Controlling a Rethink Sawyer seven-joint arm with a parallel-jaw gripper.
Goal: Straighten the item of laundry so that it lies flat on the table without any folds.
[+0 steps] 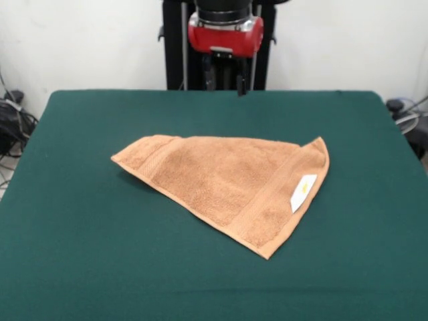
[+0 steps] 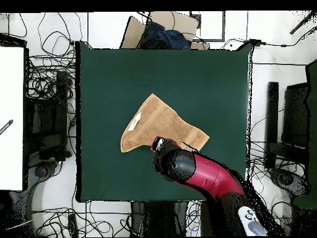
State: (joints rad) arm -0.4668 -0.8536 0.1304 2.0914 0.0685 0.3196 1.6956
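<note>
The item of laundry [image 1: 224, 184] is an orange-tan terry towel lying near the middle of the table [image 1: 80, 221]. It is folded over on itself into a roughly triangular shape, with a woven band along its right edge and a small white label [image 1: 303, 192] there. Seen from overhead, the towel [image 2: 162, 124] lies just beyond the arm's end. My gripper [image 1: 227, 81] hangs under the red wrist, raised above the table's far edge and apart from the towel. In the overhead view the gripper [image 2: 158, 146] shows by the towel's edge nearest the robot's base, holding nothing.
Dark green cloth [image 2: 210, 80] surrounds the towel on every side. Off the table lie tangled cables [image 2: 49, 80], a cardboard box [image 2: 164, 25] with dark fabric beyond the far edge, and a white panel [image 2: 11, 118] to the left.
</note>
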